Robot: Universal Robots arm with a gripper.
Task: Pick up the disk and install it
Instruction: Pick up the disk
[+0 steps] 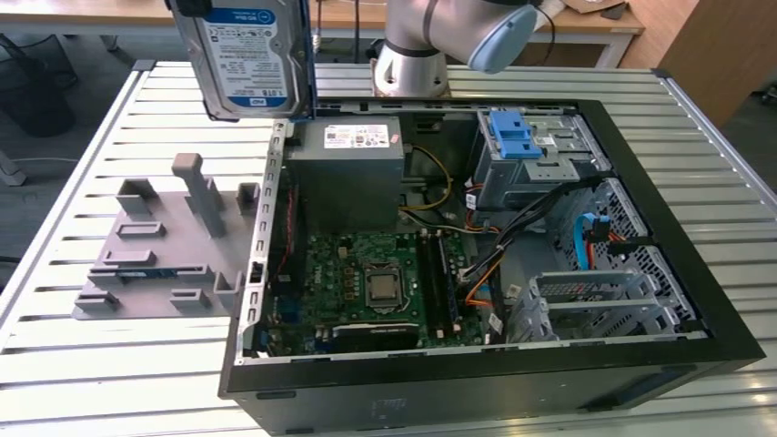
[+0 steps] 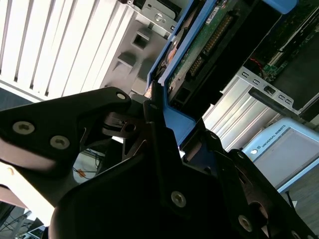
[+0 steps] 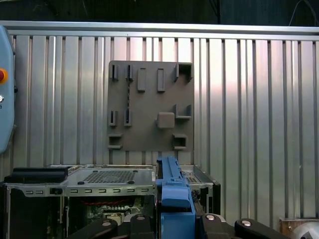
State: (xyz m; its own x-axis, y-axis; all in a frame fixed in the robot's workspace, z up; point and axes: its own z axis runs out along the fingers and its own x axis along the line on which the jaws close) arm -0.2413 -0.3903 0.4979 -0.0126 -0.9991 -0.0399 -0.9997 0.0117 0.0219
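disk (image 1: 249, 59): upper left of the exterior view, upright, in the air above the open computer case (image 1: 680, 300) wall | gripper (image 3: 174, 221): jaws clamped on its blue frame, probably to clear that wall | grey holder (image 1: 158, 246): mid-left, well below the disk

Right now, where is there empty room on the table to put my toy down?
The slatted table is bare between the grey fixture plate and its near edge, and beside the computer case at the exterior view's right. Inside the case is crowded with cables.
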